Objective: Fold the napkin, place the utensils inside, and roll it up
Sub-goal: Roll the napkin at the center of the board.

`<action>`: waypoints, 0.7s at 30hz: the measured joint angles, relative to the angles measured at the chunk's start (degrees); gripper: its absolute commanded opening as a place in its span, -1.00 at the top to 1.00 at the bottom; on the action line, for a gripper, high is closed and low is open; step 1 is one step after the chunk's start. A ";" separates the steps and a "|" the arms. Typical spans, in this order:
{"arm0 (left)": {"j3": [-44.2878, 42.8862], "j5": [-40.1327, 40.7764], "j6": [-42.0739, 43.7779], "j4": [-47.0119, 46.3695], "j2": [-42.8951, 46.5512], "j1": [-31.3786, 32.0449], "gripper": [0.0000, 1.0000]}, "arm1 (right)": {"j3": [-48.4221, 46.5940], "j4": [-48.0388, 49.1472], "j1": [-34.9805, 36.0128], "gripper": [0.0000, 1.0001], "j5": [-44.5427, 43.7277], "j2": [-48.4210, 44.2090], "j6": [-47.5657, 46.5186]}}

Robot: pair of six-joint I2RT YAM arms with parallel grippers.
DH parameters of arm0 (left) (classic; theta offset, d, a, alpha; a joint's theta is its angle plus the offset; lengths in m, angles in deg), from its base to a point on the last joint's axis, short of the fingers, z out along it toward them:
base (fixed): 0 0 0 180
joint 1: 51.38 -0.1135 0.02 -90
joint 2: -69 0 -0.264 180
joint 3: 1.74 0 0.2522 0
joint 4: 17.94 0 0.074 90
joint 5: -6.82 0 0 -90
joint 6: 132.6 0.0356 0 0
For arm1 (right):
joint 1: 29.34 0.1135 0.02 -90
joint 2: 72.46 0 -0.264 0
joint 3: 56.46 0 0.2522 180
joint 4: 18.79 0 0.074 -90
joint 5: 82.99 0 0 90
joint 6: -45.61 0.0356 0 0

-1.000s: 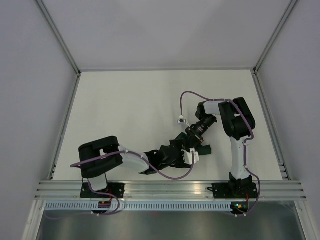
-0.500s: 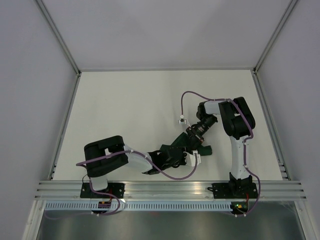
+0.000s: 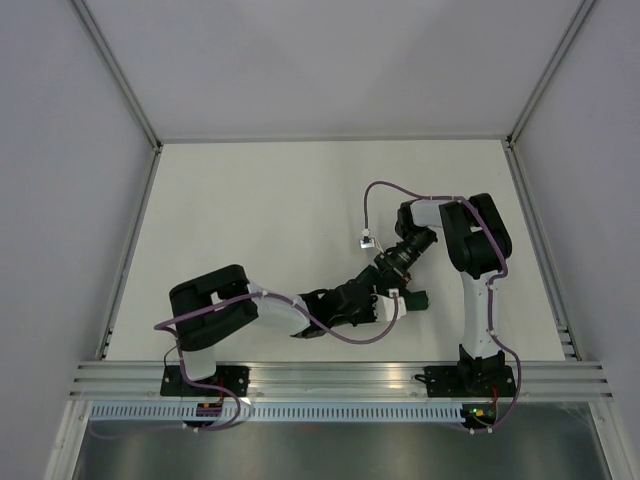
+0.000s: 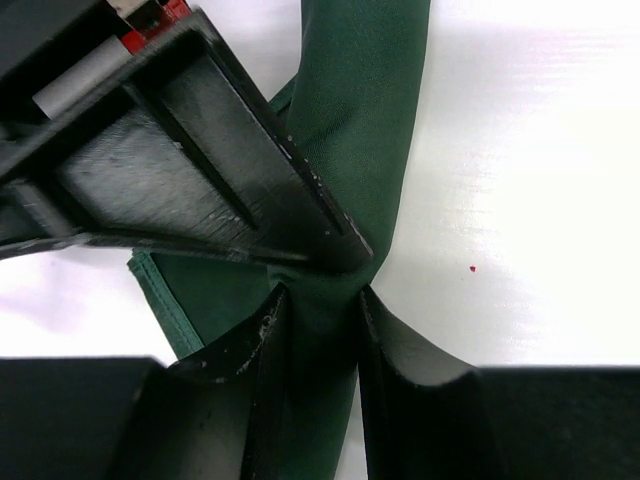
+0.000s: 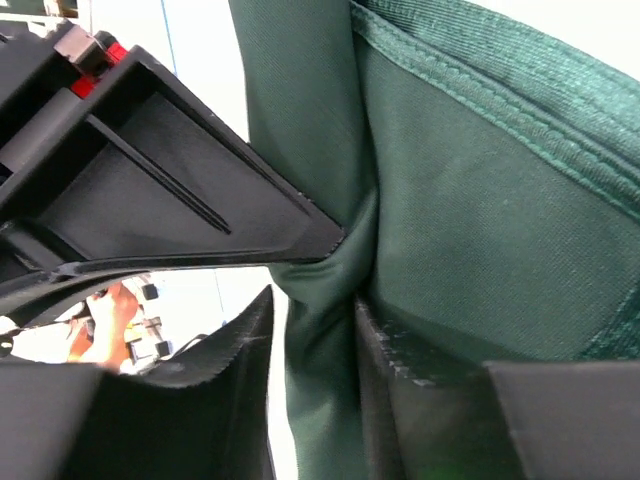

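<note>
The napkin is a dark green roll lying near the table's front, mostly covered by both grippers. My left gripper is shut on the napkin, and its two fingers press the roll from both sides. My right gripper straddles the same roll of napkin from the opposite side. It stands open: one finger touches the cloth, while a bright gap shows beside the other. Each wrist view shows the other gripper's black finger just above the jaws. The utensils are out of view.
Both grippers meet over one spot in the top view, the left gripper coming from the left and the right gripper from behind. A purple cable loops over them. Grey walls and a metal rail bound the white table.
My left gripper has closed on the napkin roll while staying almost in place. My right gripper has loosened from its grip on the cloth.
</note>
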 measured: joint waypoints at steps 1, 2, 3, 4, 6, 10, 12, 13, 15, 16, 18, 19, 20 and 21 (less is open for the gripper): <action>-0.26 -0.81 -0.37 0.37 -0.11 -0.28 0.95 | -0.11 -0.42 0.00 -0.02 0.04 0.00 0.26; -0.50 -1.44 -0.63 0.66 -0.17 -0.48 0.95 | -0.22 -1.01 -0.02 -0.08 0.09 -0.04 0.44; -0.81 -2.25 -0.94 1.05 -0.24 -0.72 0.95 | -0.35 -1.60 -0.04 -0.17 0.09 -0.13 0.61; -1.09 -2.91 -1.31 1.31 -0.31 -1.01 0.95 | -0.44 -1.92 -0.04 -0.20 0.00 -0.31 0.92; -1.46 -4.44 -2.05 1.70 -0.39 -1.60 0.95 | -0.50 -2.43 -0.09 -0.27 -0.22 -0.87 1.25; -2.23 -8.59 -3.85 2.49 -0.55 -3.58 0.95 | -0.50 -1.33 -0.46 -0.32 -1.33 -2.69 2.67; -2.64 -10.71 -4.83 3.17 -0.59 -4.61 0.95 | -0.52 0.87 -0.98 -0.33 -1.97 -4.22 4.26; -2.78 -11.74 -5.22 3.41 -0.59 -5.05 0.95 | -0.57 2.27 -1.36 -0.34 -2.38 -5.07 5.11; -3.06 -14.10 -6.16 3.85 -0.61 -6.10 0.95 | -0.59 5.55 -2.32 -0.34 -3.37 -7.02 6.88; -3.28 -15.19 -6.71 4.20 -0.63 -6.67 0.95 | -0.59 7.39 -2.80 -0.34 -3.85 -7.93 7.65; -3.82 -17.57 -7.69 5.14 -0.68 -7.76 0.95 | -0.59 10.99 -3.91 -0.34 -4.74 -9.94 9.35; -4.13 -18.95 -8.31 5.57 -0.76 -8.37 0.95 | -0.59 12.66 -4.42 -0.34 -5.03 -10.93 10.21; -4.52 -20.46 -8.87 6.10 -0.92 -9.05 0.95 | -0.52 14.27 -4.94 -0.34 -5.38 -11.98 11.13; -4.94 -21.94 -9.57 6.58 -1.11 -9.79 0.95 | -0.22 16.09 -5.49 -0.33 -5.75 -13.11 11.98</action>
